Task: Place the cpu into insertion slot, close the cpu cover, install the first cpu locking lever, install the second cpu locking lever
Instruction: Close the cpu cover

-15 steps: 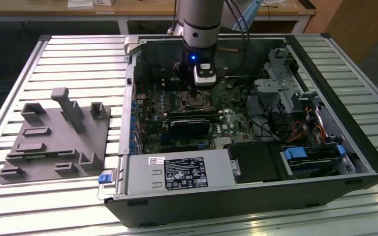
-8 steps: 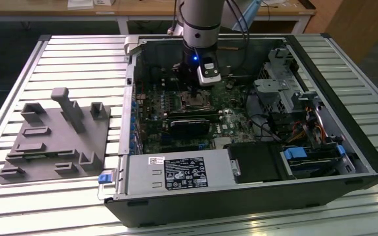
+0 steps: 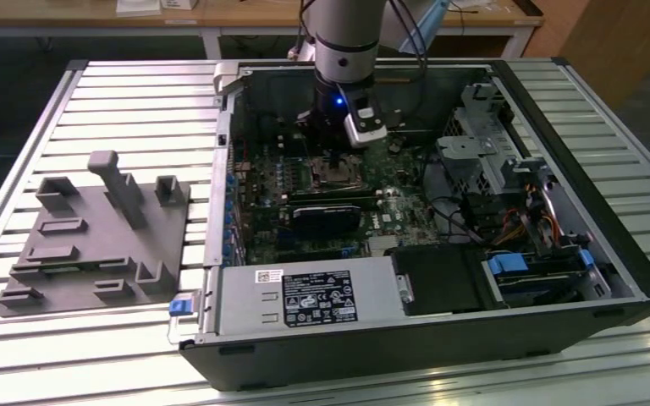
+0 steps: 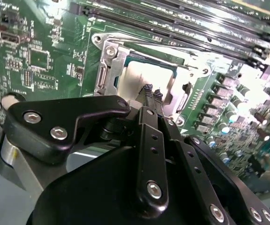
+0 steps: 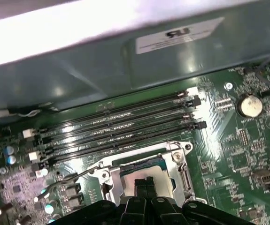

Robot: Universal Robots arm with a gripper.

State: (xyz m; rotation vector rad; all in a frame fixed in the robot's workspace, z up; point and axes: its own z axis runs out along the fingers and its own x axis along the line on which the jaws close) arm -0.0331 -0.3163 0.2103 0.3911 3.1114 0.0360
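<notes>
Second wrist view: spotting gripper [image 4: 151,93] pinched narrow, holding nothing, tips right over cpu [image 4: 146,74]. Reading cpu as seated in insertion slot [image 3: 334,167], with cpu cover [image 4: 107,70] apparently lowered around it. Judging locking-lever stage in hand: finding wire lever [image 5: 71,179] sticking out unlatched in first wrist view. Needs exact tip placement on thin wire, clear of memory slots [image 5: 120,126].

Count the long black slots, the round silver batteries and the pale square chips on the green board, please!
Long black memory slots: 4
Round silver battery: 1
Pale square cpu: 1
Total: 6
</notes>
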